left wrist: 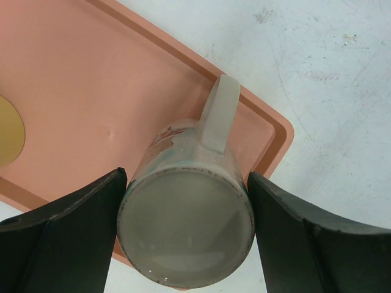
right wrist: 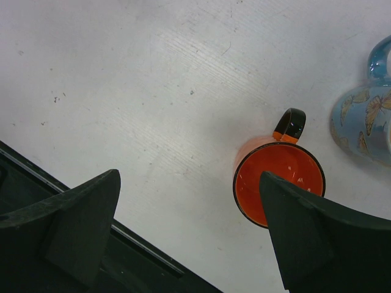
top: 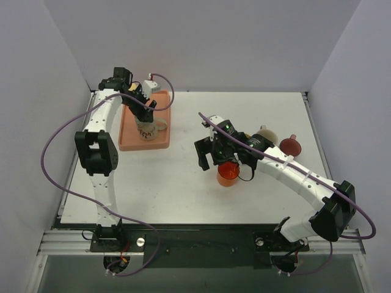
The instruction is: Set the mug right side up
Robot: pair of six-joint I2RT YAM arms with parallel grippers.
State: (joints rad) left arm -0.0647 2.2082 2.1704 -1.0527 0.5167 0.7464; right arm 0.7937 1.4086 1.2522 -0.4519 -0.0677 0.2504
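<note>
Black L gripper [left wrist: 186, 176] fingers flank glossy grey mug [left wrist: 183, 235] (base up); grip unclear. R gripper [right wrist: 189, 177] spread.

This is a robotics lab, set up as a test cell rather than a lived-in room. A scuffed white tabletop [top: 183, 189] is boxed in on three sides by blank grey walls [top: 201, 43]. A metal rail [top: 195, 242] runs along the tabletop's near edge. The left arm [top: 98, 152] and right arm [top: 293, 174] are bolted to the rail, and purple cables [top: 52, 143] loop over the tabletop's side edges.
</note>
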